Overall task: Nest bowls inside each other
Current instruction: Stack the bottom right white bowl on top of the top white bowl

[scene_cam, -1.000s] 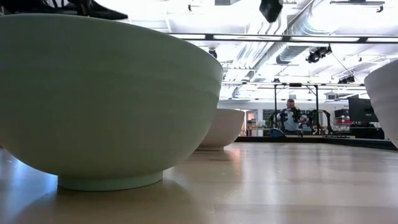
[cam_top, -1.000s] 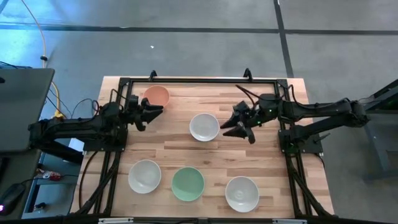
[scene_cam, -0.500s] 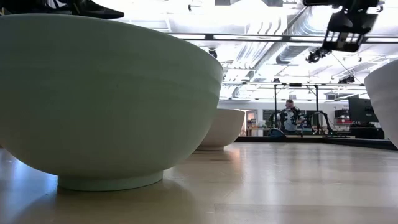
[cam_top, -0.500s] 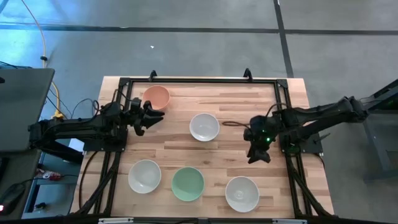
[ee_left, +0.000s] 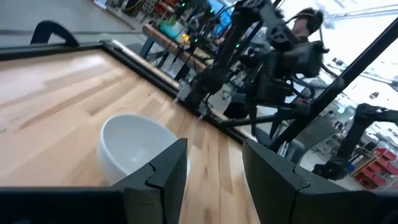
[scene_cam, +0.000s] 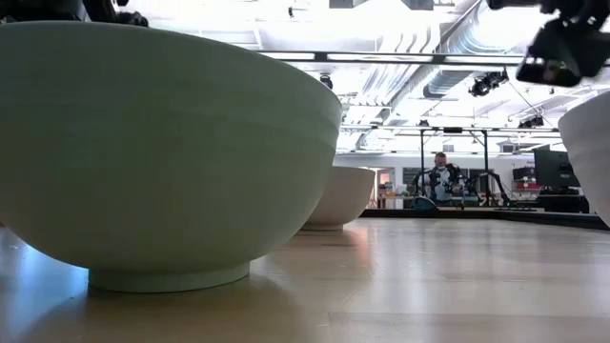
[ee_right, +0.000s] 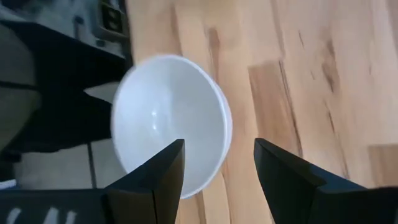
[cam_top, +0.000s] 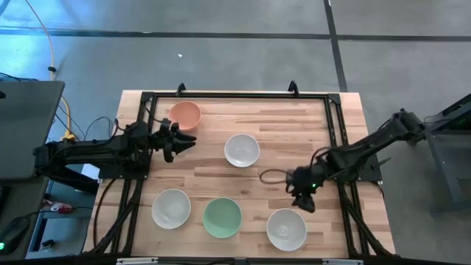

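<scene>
right claw (cam_top: pixel 303 200) open, above white bowl (cam_top: pixel 286 229) | 5 bowls apart

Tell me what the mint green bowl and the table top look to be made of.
Mint green bowl: probably glazed ceramic or smooth plastic; its wall is even, softly glossy, with a moulded foot ring in the low view. Which of the two cannot be told. Table top: wood, butcher-block style, with visible joined strips and grain and a light sheen.
</scene>
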